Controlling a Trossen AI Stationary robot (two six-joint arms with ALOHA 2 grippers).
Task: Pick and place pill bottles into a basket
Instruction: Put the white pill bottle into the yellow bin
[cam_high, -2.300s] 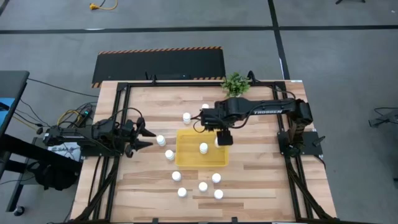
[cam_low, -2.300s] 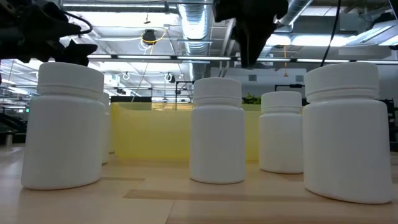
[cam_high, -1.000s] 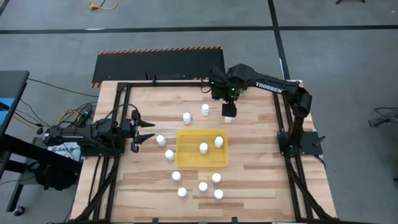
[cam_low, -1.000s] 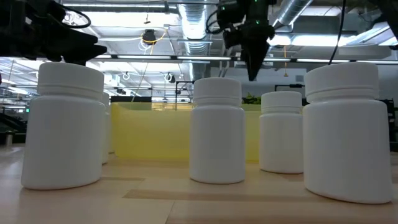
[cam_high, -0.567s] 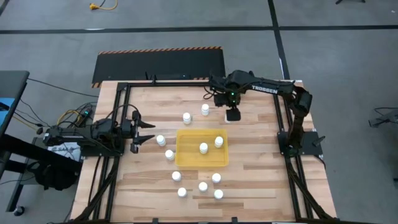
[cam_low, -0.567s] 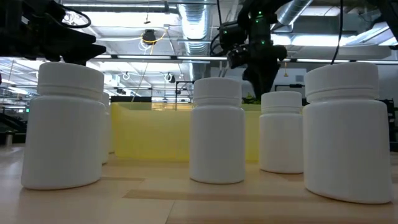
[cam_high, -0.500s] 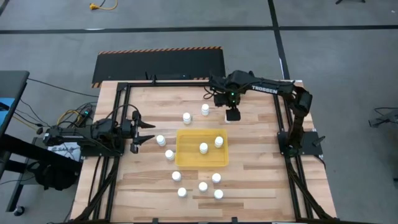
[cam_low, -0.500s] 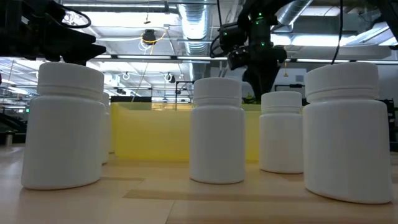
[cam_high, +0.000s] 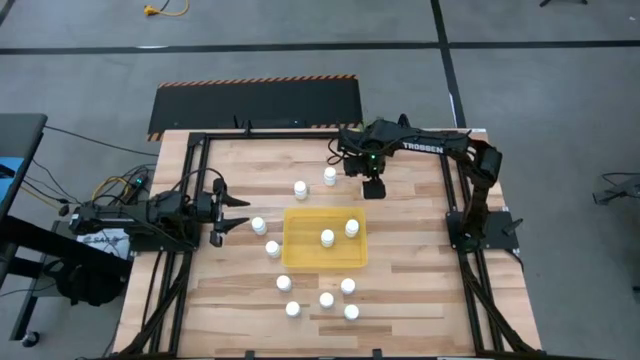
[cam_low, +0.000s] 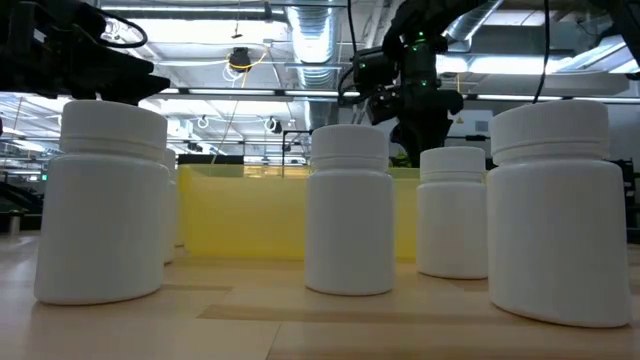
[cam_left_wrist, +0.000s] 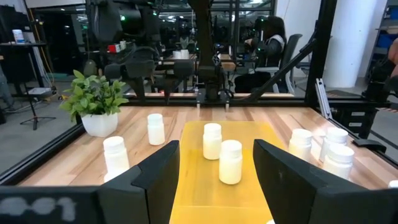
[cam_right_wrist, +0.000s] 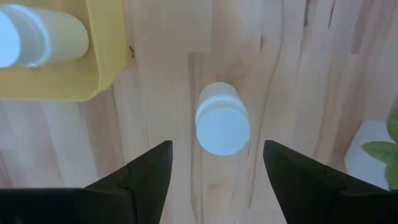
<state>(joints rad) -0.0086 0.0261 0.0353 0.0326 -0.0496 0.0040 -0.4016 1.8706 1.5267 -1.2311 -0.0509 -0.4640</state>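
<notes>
The yellow tray (cam_high: 300, 250) lies at the table's middle with two white pill bottles standing in it (cam_high: 327, 238) (cam_high: 351, 228). Several more white bottles stand on the wood around it, such as one (cam_high: 330, 175) on the far side and one (cam_high: 326, 299) on the near side. My right gripper (cam_high: 372, 186) (cam_right_wrist: 217, 146) is open, pointing down above an upright bottle (cam_right_wrist: 222, 121) beyond the tray's far right corner. Its fingers are apart on either side of the bottle's cap. My left gripper (cam_high: 235, 213) (cam_left_wrist: 216, 149) is open and empty at the table's left, facing the tray (cam_left_wrist: 193, 180).
A small green potted plant (cam_high: 379, 135) stands at the far edge, close behind my right gripper; its white pot (cam_right_wrist: 373, 155) shows beside the bottle. A black frame (cam_high: 200, 140) runs round the table. In the low view, near bottles (cam_low: 350, 210) stand in front of the tray (cam_low: 250, 215).
My right gripper has moved down over the bottle standing near the plant, and a little toward the table's far edge. The bottles and the tray have stayed in place.
</notes>
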